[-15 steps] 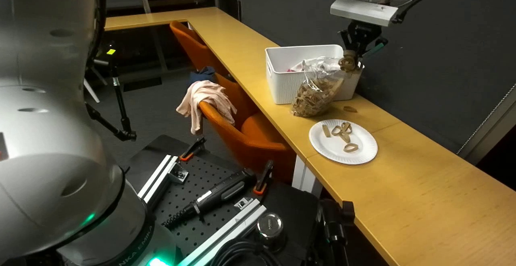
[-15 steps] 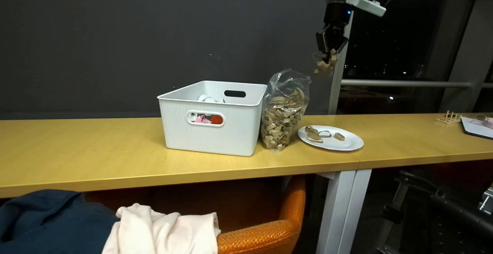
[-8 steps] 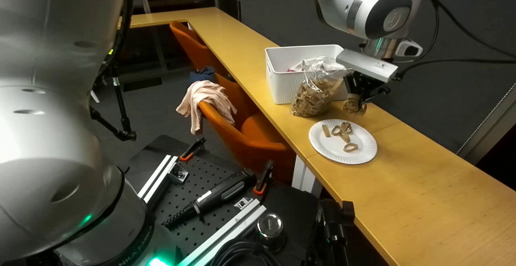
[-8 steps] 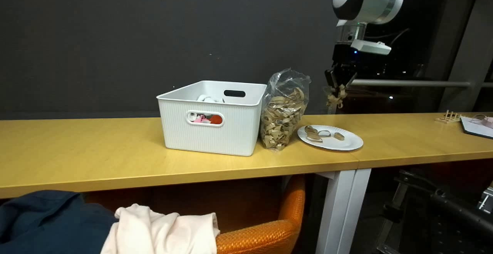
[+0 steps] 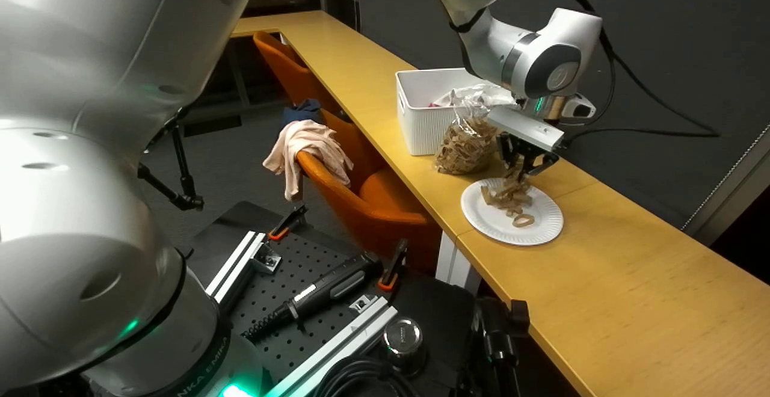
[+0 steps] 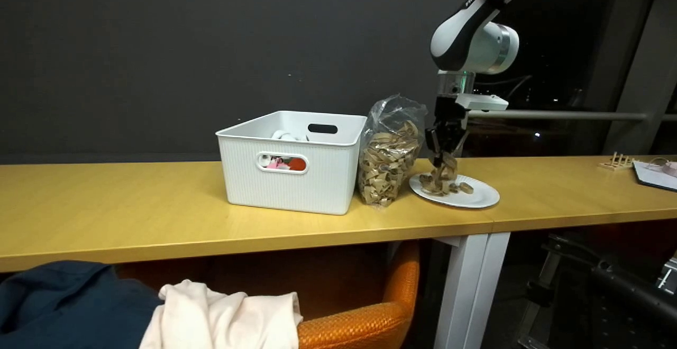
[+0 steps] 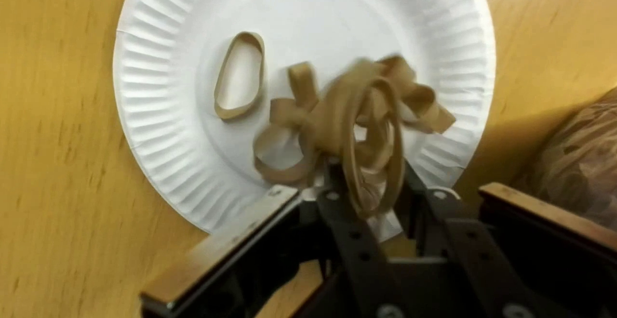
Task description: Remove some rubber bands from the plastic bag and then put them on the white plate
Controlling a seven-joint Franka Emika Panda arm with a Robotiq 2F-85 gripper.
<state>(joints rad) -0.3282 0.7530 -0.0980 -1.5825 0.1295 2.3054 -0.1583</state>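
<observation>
Only an exterior view is showing pegs (image 6: 615, 162) by the desk's (image 6: 132, 206) far edge; lower now, fingers (image 7: 344, 221) are flanking bands (image 7: 332, 120) above the plate (image 7: 149, 77) (clamped? can't tell)

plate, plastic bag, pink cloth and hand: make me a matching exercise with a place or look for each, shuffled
1. plate
2. plastic bag
3. pale pink cloth
4. hand

A. draped over an orange chair
B. see-through, beside the white bin
C. above the plate
D. white, with a fluted rim

Pairs: 1-D, 2-B, 3-A, 4-C
</observation>
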